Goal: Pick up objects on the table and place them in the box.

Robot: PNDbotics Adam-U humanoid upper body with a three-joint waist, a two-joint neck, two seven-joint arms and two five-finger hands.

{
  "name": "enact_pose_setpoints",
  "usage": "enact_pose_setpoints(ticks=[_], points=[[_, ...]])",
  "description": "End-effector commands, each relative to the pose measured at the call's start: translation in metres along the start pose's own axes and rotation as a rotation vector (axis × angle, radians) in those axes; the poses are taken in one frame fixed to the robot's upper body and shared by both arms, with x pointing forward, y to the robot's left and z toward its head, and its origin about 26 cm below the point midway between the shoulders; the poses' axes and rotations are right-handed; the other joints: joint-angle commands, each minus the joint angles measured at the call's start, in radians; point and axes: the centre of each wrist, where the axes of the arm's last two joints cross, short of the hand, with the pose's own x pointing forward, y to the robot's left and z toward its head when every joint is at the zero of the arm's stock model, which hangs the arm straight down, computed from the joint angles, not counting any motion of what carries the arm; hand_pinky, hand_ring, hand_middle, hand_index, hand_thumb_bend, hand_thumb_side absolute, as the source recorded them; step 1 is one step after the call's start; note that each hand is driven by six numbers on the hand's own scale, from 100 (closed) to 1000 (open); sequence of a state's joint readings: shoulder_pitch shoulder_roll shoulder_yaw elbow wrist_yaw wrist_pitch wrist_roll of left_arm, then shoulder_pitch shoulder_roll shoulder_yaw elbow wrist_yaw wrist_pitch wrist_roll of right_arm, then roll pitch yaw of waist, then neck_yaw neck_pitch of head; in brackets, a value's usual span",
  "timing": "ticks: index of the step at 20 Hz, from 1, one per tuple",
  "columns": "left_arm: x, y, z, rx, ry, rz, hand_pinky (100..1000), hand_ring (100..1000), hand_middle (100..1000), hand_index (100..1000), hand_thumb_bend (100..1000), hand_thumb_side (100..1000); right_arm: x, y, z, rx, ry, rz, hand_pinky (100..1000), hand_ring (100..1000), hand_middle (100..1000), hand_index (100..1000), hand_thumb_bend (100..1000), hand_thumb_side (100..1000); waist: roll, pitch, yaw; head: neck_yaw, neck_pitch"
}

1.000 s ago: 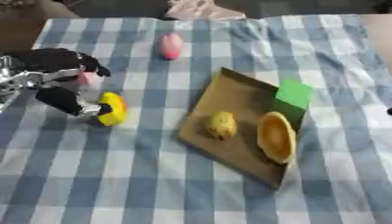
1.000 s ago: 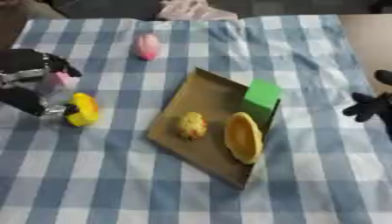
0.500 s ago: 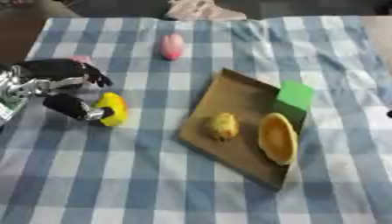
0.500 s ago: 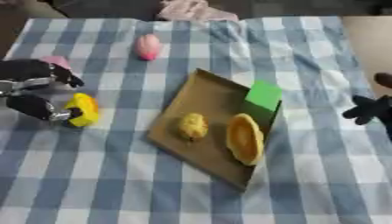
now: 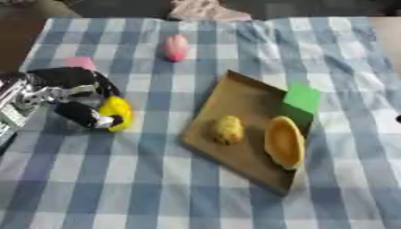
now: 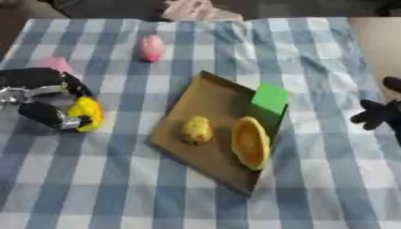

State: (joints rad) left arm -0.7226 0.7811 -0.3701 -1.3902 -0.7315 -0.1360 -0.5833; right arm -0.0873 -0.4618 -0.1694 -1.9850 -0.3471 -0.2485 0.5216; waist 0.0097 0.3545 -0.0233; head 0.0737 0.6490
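A yellow object lies on the checked cloth at the left, and my left hand is curled round it, fingers above and thumb below. A pink egg-shaped object lies further back, and a small pink thing peeks out behind my left hand. The flat brown box sits at the middle right and holds a green block, a round yellowish lump and an orange oval piece. My right hand hangs at the right edge, fingers spread.
A blue and white checked cloth covers the table. Crumpled pale fabric lies at the far edge. The table's dark surroundings show along the top and left.
My left hand has moved down and closed further round the yellow object. The right hand has barely moved.
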Motion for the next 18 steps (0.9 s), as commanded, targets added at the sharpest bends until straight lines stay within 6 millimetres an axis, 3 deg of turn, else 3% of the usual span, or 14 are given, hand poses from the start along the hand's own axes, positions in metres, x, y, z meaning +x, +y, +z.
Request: enact_pose_setpoints(ticks=[1, 5, 8, 13, 18], points=[[-0.006, 0.006, 0.002, 0.009, 0.028, -0.028, 756, 696, 608, 857, 380, 712, 0.006, -0.003, -0.003, 0.015, -0.013, 0.022, 984, 723, 560, 968, 100, 497, -0.003, -0.017, -0.001, 0.004, -0.013], [-0.005, 0.003, 0.0, 0.015, 0.022, -0.018, 699, 591, 491, 751, 224, 554, 0.006, -0.003, -0.003, 0.014, -0.012, 0.02, 984, 723, 560, 969, 100, 500, -0.005, -0.017, -0.001, 0.003, -0.011], [0.0, 0.008, 0.004, 0.057, -0.009, -0.015, 679, 587, 494, 729, 100, 454, 0.005, -0.002, -0.002, 0.013, -0.01, 0.02, 984, 723, 560, 969, 100, 502, -0.006, -0.018, 0.0, 0.003, -0.011], [0.013, 0.027, 0.022, 0.158, -0.077, -0.034, 663, 580, 496, 715, 100, 244, 0.005, -0.002, -0.001, 0.011, -0.009, 0.021, 984, 723, 560, 969, 100, 502, -0.005, -0.02, 0.001, -0.001, -0.011], [0.026, 0.053, 0.045, 0.269, -0.107, -0.09, 663, 576, 494, 712, 100, 215, 0.005, -0.003, -0.001, 0.01, -0.005, 0.023, 984, 723, 560, 969, 100, 502, -0.001, -0.022, 0.003, -0.009, -0.011]])
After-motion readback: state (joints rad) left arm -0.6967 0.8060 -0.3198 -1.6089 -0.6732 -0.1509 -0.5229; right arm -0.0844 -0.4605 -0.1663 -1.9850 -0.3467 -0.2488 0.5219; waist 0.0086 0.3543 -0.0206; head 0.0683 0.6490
